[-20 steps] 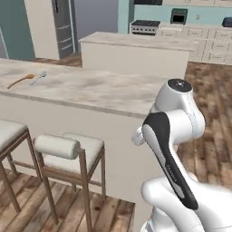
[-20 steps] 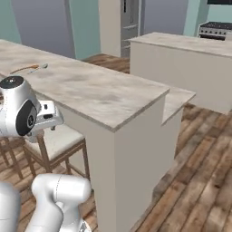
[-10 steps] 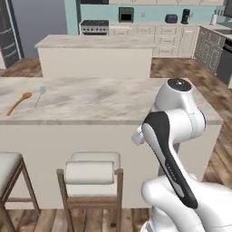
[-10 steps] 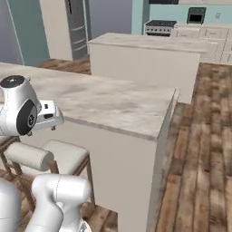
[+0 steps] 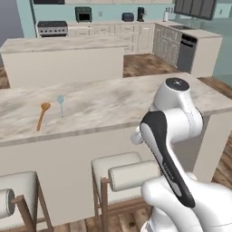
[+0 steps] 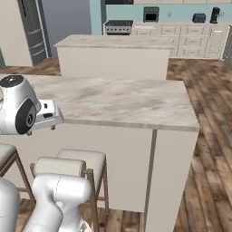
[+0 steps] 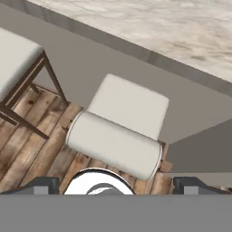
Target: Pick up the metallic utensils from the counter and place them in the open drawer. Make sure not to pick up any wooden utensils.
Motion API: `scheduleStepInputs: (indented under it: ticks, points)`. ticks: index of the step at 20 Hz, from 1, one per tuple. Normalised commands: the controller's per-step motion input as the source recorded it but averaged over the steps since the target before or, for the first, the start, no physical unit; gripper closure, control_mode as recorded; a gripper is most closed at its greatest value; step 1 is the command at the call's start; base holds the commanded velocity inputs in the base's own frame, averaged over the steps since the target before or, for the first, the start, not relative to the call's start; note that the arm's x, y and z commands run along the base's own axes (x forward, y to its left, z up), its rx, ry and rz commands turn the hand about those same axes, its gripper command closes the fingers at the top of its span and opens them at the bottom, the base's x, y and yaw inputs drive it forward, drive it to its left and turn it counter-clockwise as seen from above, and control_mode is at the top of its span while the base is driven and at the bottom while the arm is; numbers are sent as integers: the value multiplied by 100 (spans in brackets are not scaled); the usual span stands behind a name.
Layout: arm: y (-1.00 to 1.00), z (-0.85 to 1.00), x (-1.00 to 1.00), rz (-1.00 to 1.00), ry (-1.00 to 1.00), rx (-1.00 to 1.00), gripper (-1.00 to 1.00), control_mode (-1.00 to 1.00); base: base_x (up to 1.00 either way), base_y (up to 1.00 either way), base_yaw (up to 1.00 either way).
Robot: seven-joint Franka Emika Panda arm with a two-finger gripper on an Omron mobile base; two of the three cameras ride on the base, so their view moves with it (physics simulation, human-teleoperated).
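Jaws (image 7: 116, 183) stand spread wide with nothing between them, high over a cushioned stool (image 7: 118, 131) on the plank floor (image 7: 31, 149), well apart from the utensils up on the table (image 5: 113, 102). On that beige marbled table top, toward its left, the silver spoon (image 5: 60, 104) lies just beside the wooden spoon (image 5: 42, 114), apart from it. Each has its bowl at the far end, the long axes running front to back; beyond stand a second island (image 5: 63, 56) and kitchen cabinets (image 5: 136, 34).

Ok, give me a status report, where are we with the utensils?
Gripper open, holding nothing, aimed at a stool. Silver spoon and wooden spoon lie side by side on the counter, untouched. Stools stand between robot and counter.
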Motion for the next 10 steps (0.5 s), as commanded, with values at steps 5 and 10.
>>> scheduleStepInputs:
  ticks: [5,10]
  points:
    - [0,0,0,0,0,0,-100,100,0,45,-14]
    - [0,0,0,0,0,0,-100,100,-26,6,2]
